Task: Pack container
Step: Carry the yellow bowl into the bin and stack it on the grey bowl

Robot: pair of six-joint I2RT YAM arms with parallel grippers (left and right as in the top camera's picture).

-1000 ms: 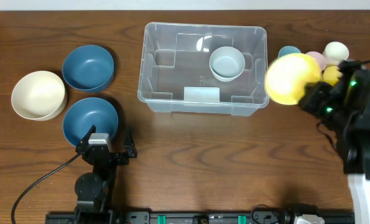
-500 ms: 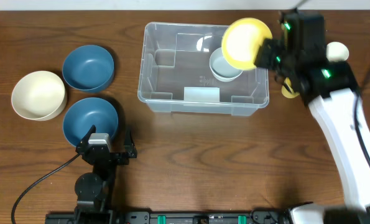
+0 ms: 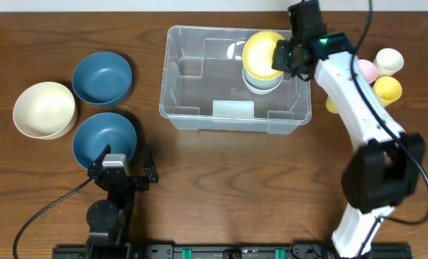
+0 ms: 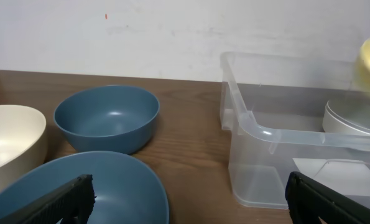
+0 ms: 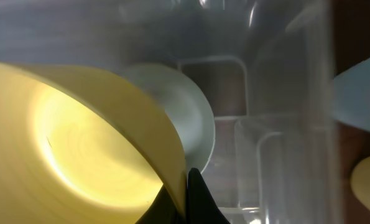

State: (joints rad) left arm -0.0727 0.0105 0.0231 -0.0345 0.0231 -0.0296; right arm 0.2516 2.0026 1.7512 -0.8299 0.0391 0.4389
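Observation:
The clear plastic container (image 3: 199, 97) stands at the table's centre back, with a pale grey bowl (image 3: 260, 80) inside at its right end. My right gripper (image 3: 280, 55) is shut on the rim of a yellow bowl (image 3: 261, 49) and holds it over the pale grey bowl (image 5: 185, 118) inside the container. The wrist view shows the yellow bowl (image 5: 79, 143) pinched between the fingers (image 5: 186, 193). My left gripper (image 3: 120, 171) is open and empty at the front left, beside a blue bowl (image 3: 102, 137). The container also shows in the left wrist view (image 4: 284, 134).
A second blue bowl (image 3: 102, 78) and a cream bowl (image 3: 44, 109) sit at the left. Small cups, cream (image 3: 388, 60), pink (image 3: 366, 70) and yellow (image 3: 386, 89), stand right of the container. The left wrist view shows both blue bowls (image 4: 107, 118) and the cream bowl (image 4: 10, 137).
My right arm has carried the yellow bowl from right of the container leftwards and in over the pale grey bowl. The left arm has not moved.

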